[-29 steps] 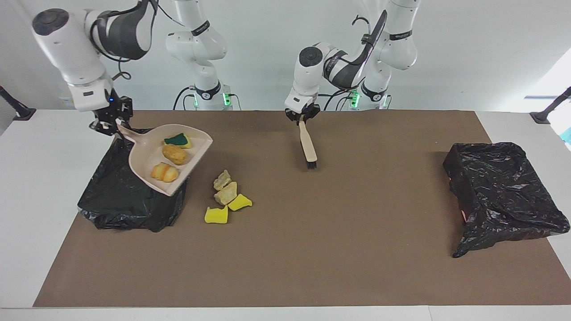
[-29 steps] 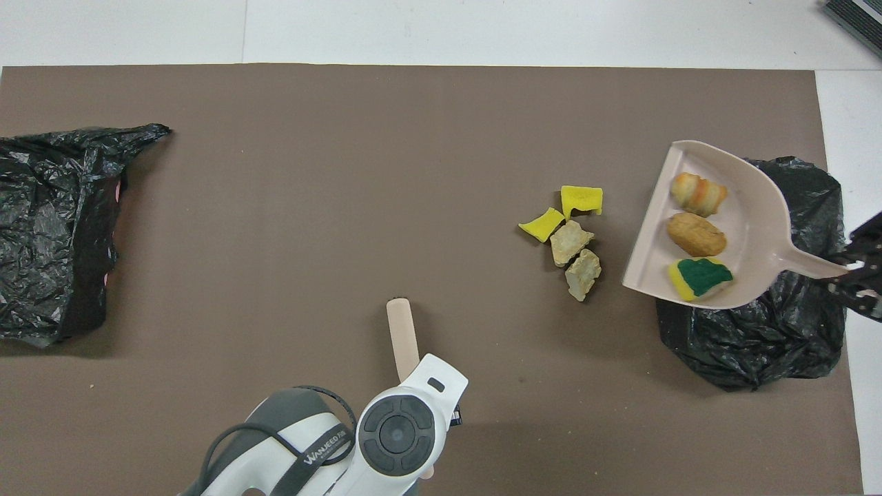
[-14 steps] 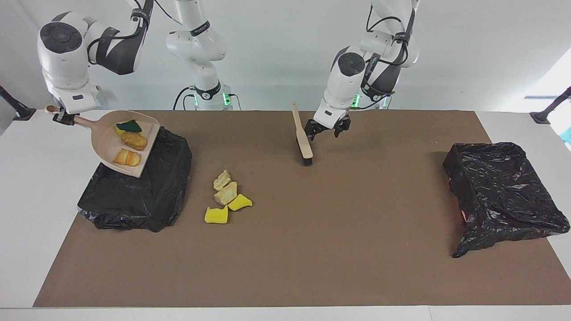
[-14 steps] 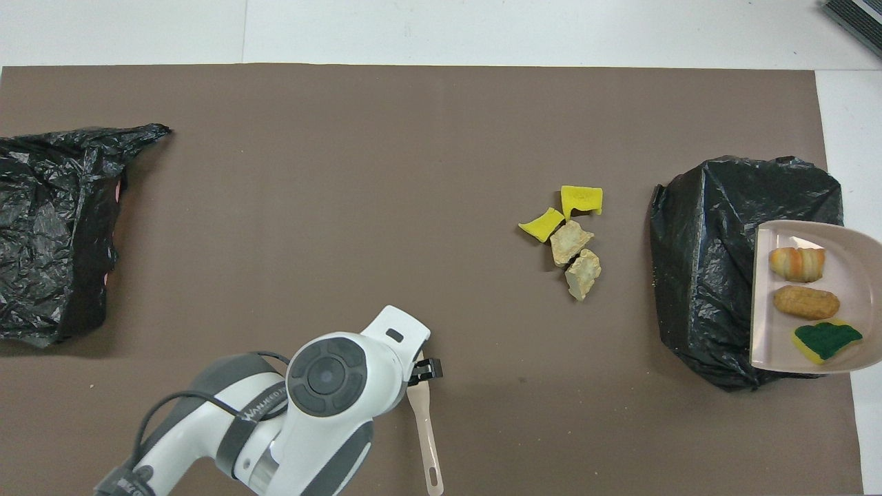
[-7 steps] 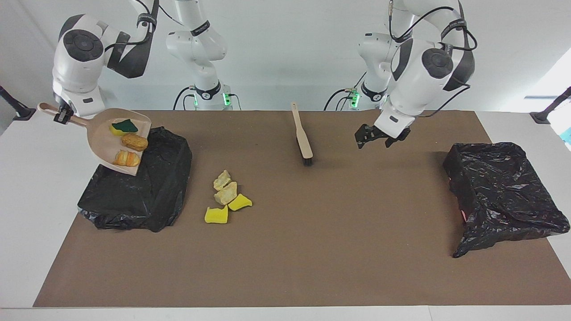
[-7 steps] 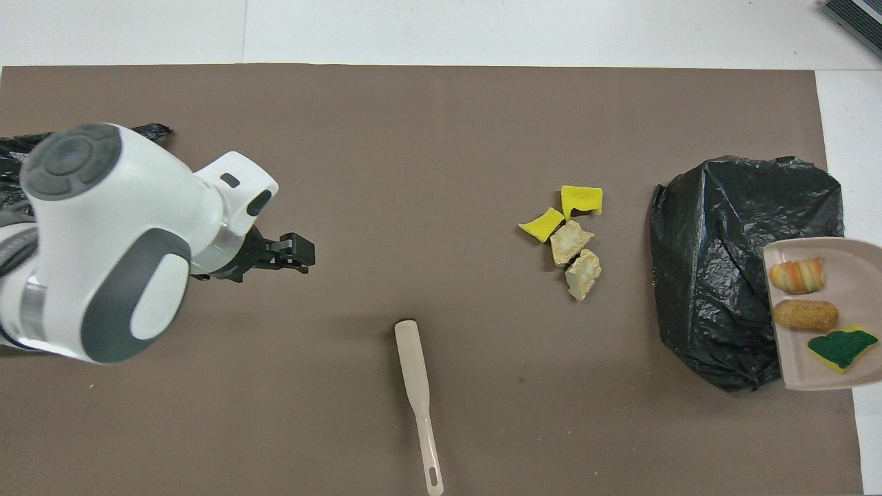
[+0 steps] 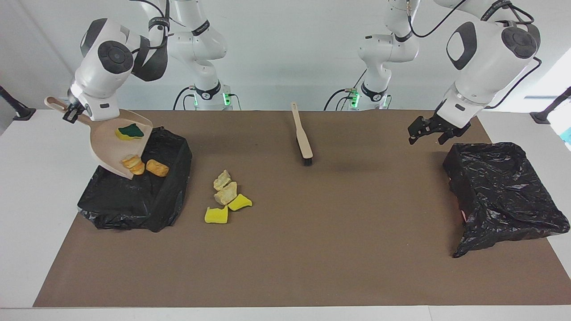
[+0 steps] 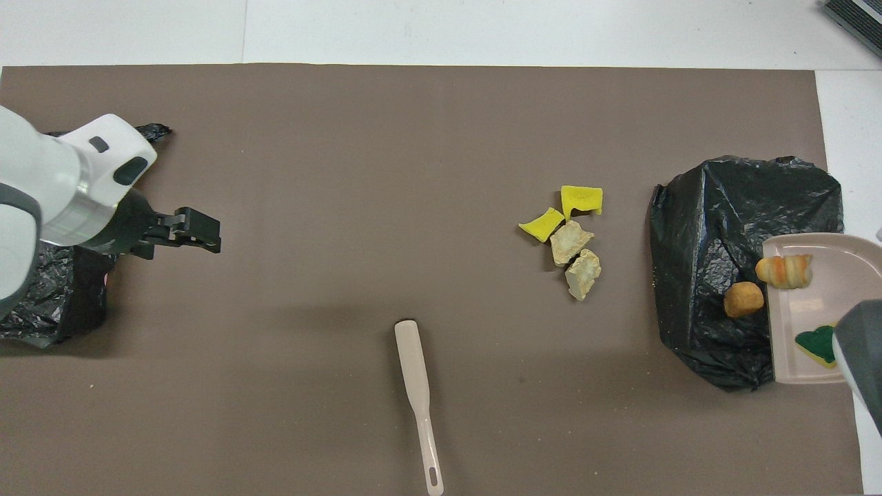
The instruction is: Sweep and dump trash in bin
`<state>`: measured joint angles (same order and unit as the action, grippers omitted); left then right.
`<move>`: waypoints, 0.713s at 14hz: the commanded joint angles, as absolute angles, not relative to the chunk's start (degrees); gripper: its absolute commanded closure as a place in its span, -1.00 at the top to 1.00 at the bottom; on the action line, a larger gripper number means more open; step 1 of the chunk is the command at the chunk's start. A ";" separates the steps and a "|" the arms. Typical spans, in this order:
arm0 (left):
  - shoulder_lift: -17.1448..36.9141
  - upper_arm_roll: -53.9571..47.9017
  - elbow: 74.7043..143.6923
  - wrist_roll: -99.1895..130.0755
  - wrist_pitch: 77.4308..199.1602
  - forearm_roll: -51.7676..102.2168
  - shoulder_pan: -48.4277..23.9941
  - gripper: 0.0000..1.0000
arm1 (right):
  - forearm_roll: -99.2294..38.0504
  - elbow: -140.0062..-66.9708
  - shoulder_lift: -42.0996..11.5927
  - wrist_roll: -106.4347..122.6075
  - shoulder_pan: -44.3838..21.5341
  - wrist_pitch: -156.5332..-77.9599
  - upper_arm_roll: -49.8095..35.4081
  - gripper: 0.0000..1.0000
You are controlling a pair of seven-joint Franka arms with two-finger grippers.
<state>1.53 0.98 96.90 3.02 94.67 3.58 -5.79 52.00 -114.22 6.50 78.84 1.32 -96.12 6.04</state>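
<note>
My right gripper (image 7: 69, 113) is shut on the handle of the beige dustpan (image 7: 109, 145), which tilts lip-down over the black-lined bin (image 7: 134, 196) at the right arm's end of the table. A green-topped sponge bit (image 7: 130, 132) stays in the pan. An orange striped piece (image 7: 133, 163) sits at its lip. A brown piece (image 7: 157, 168) has left the pan over the bin, also in the overhead view (image 8: 743, 300). Several trash pieces (image 7: 226, 196), yellow and tan, lie on the mat beside the bin. My left gripper (image 7: 427, 135) is open and empty.
The beige brush (image 7: 302, 136) lies on the brown mat (image 7: 312, 249) near the robots, mid-table. A second black bag (image 7: 502, 191) sits at the left arm's end, with the left gripper in the air beside it.
The left gripper let go of the brush and swung away to the second bag. The right gripper carried the dustpan over the bin and tilted it; the brown and striped pieces slid toward the lip.
</note>
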 commanded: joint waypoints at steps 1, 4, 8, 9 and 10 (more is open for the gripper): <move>1.23 0.35 94.66 -0.86 91.15 2.20 -3.17 1.00 | 56.06 -114.61 6.77 75.85 -0.44 -93.34 6.07 -1.00; 1.14 0.26 93.35 -1.32 90.88 1.58 -2.20 1.00 | 57.74 -114.61 6.68 74.97 -1.67 -91.59 6.06 -1.00; 2.37 0.26 90.44 -2.02 88.15 -0.53 -2.28 1.00 | 61.69 -114.26 5.98 73.75 -3.60 -89.66 6.06 -1.00; 2.29 0.18 90.44 -3.24 88.15 -0.44 -2.29 1.00 | 62.66 -114.00 5.28 72.70 -4.21 -88.78 6.06 -1.00; 2.02 0.26 90.70 -3.69 88.15 -0.44 -2.11 1.00 | 63.19 -113.91 4.49 71.21 -5.26 -88.07 6.06 -1.00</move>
